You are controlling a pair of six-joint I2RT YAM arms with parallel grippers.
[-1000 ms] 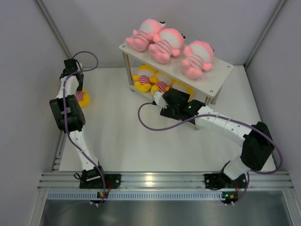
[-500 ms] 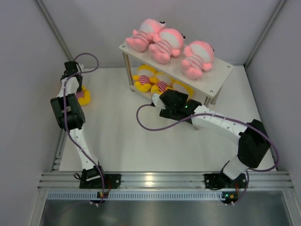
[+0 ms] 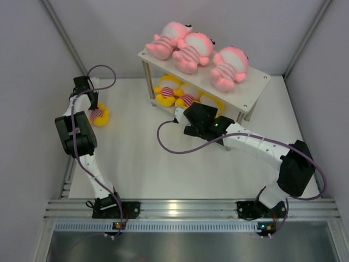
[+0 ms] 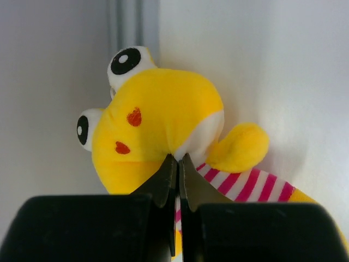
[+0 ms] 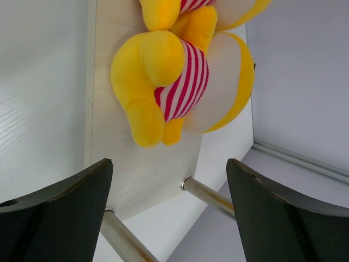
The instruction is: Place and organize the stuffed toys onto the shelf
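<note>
The left gripper has its 2 fingers pressed together on a thin fold of fabric at the neck of the yellow stuffed toy. The toy lies on the table by the left wall, well apart from the shelf. That pinch looks slim to me, so I'd lift slowly and straight up, watching for slip. Then I'd carry it across to the lower tier, where other yellow toys lie; 3 pink toys fill the top. The right gripper stands spread wide just before that lower tier, holding nothing, and ought to clear away. No brand, label or writing can be read anywhere.
</note>
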